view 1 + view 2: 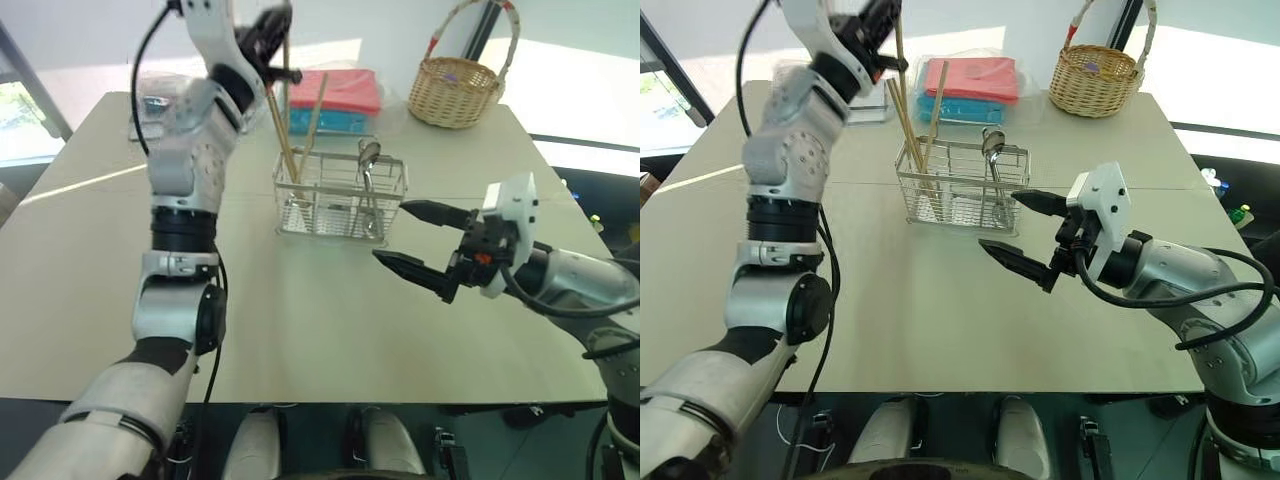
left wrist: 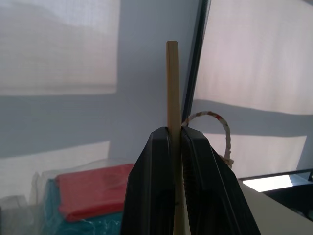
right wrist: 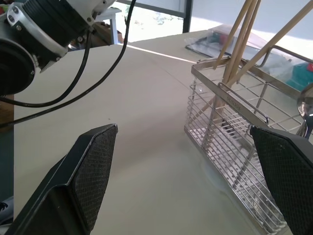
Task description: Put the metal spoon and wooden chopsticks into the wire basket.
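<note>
The wire basket [image 1: 340, 190] stands at the table's middle back. In its right end the metal spoon [image 1: 368, 158] stands bowl up. Wooden chopsticks [image 1: 313, 112] lean out of its left end. High above that end, my left gripper [image 1: 280, 45] is shut on one more chopstick [image 2: 172, 88]. That stick runs down toward the others; I cannot tell if its lower end is inside. Just right of the basket and in front of it, my right gripper [image 1: 390, 232] hangs open and empty, its fingers pointing at the basket [image 3: 230, 98].
A round wicker basket [image 1: 455, 90] sits at the table's far right corner. Red and teal cloth packs [image 1: 335, 95] lie behind the wire basket. A clear plastic pack [image 1: 155, 100] lies at the far left. The near half of the table [image 1: 300, 340] is bare.
</note>
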Tool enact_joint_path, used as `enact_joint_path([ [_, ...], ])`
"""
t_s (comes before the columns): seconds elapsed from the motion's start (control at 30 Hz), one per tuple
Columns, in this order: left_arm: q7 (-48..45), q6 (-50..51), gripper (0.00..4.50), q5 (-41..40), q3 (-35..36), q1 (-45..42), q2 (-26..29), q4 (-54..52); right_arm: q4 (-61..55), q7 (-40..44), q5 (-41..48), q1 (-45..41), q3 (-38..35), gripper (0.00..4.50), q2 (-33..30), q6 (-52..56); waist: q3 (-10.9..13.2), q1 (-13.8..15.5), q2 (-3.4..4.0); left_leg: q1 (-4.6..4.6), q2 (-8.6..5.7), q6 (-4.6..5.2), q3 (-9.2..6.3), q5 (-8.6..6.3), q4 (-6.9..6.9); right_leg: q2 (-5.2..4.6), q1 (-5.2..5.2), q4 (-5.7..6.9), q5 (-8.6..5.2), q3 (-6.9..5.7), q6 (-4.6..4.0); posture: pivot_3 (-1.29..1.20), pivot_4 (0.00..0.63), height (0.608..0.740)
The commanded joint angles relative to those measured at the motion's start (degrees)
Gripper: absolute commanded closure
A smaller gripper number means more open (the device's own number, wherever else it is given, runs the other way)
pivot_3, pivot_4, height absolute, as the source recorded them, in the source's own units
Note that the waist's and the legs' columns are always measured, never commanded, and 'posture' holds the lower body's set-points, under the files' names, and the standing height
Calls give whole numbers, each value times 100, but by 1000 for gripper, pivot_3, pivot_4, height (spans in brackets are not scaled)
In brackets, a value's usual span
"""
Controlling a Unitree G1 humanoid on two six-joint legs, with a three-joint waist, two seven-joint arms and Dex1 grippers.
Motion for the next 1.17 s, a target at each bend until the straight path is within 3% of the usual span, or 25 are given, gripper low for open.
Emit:
enact_joint_path([
  [0.03,-12,-209,4453,199,-140,80,-74,-109,-238,-65,102,-18,-172,0,5,-66,0,-4,0,-2,0,0,0,0,1,0,-1,0,0,0,0,0,150,703],
  [0.07,-13,-213,4453,242,-170,157,-98,-123,-236,-77,100,-21,-168,0,9,-71,0,-4,0,-2,0,1,0,-1,2,0,-1,1,0,0,0,0,150,703],
  [0.17,-20,-110,3338,239,-179,334,-144,-310,-197,-115,115,-58,-166,0,36,-81,0,-8,0,-1,1,3,-1,-2,3,1,-1,1,0,0,0,0,150,703],
  [0.4,-328,391,32,-32,-83,309,114,-905,-15,-58,4,-214,-38,0,71,-131,0,-8,1,-3,1,6,-1,-3,5,1,-2,1,0,0,-1,0,150,703],
  [0.6,-1389,1658,32,-640,114,209,1504,-1534,530,374,-371,-430,-21,0,-107,-332,8,-39,15,-2,4,8,-2,-5,6,6,-7,5,-1,0,-2,0,150,703],
  [0.77,-3362,1772,32,-695,-83,991,3424,-2008,1217,972,-838,-507,-81,0,-451,-665,12,-29,29,-1,4,9,2,-6,5,5,-8,5,-2,2,-4,0,150,703],
  [0.87,-4092,1735,32,-712,-108,1590,4164,-2235,1584,1318,-1038,-501,-119,0,-630,-836,14,-8,33,0,4,11,6,-7,5,3,-9,2,-12,5,-21,0,150,703],
  [0.97,-4520,1485,32,-723,61,2383,4528,-2571,1800,1543,-1143,-519,-132,0,-701,-930,15,7,34,-4,5,10,3,-8,8,-2,-6,-5,-14,3,-24,0,150,703],
  [1.17,-4495,1346,32,-726,244,3149,4577,-3085,1866,1648,-1283,-572,-64,0,-609,-941,19,-13,39,-8,7,11,5,-9,9,-4,-10,-8,-14,5,-24,0,150,703],
])
